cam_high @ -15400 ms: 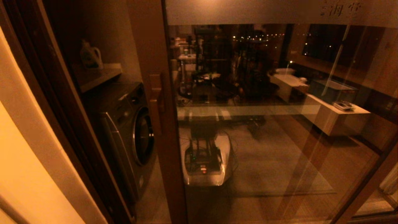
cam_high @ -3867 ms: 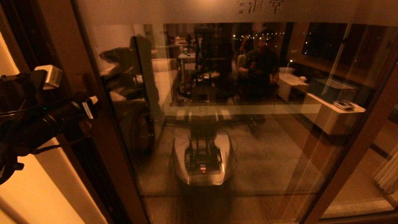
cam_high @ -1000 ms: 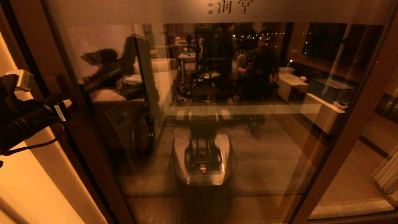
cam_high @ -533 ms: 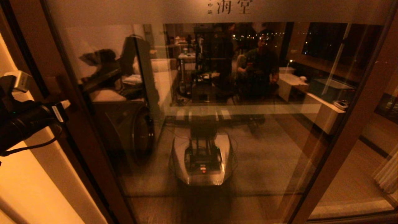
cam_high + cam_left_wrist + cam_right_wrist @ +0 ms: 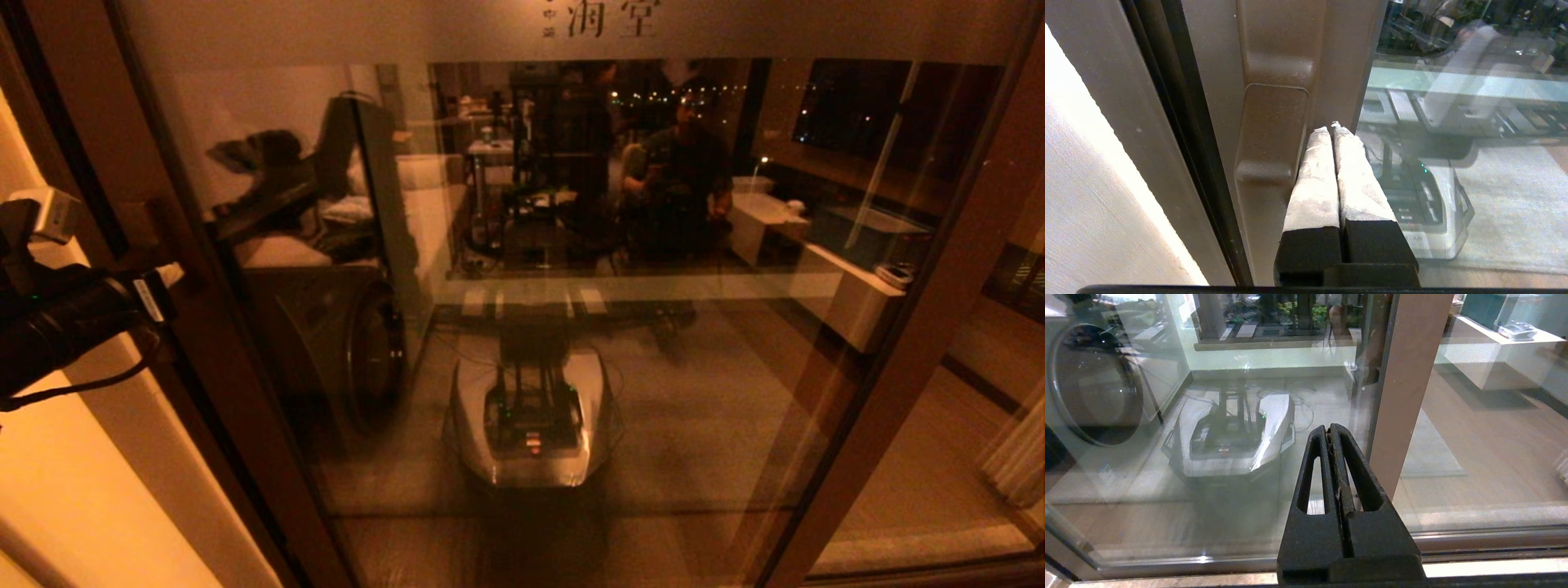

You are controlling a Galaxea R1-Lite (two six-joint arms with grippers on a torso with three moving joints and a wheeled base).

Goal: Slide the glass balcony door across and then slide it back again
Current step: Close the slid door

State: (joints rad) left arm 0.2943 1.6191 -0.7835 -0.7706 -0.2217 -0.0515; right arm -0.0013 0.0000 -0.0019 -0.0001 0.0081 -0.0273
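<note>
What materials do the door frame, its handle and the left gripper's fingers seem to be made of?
The door frame looks like brown wood or a wood-look coating, smooth with a satin sheen. The handle has the same brown finish, with worn pale spots at its edges. The left gripper, shut, has fingers with black bases wrapped in whitish, rough tape or fabric.

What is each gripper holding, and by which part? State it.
Nothing is held. The left gripper is shut, its tips beside the glass balcony door's handle; the right gripper is shut on nothing.
</note>
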